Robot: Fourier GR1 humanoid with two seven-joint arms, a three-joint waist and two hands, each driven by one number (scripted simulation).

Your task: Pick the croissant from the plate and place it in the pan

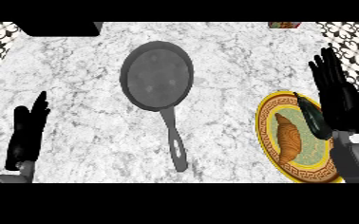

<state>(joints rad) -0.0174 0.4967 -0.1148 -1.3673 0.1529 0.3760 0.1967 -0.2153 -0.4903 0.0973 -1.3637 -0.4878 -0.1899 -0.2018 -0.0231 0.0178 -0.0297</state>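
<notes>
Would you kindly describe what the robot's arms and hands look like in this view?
The left hand and right hand are plain black, with slim fingers and a thumb. The left forearm and right forearm are grey; only short stubs show. No cables, markings or sleeves are visible.

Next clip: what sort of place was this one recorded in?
Most likely a kitchen counter. A white grey-veined marble worktop carries a dark grey round frying pan, and a golden-brown croissant lies on a yellow-rimmed round plate beside it.
</notes>
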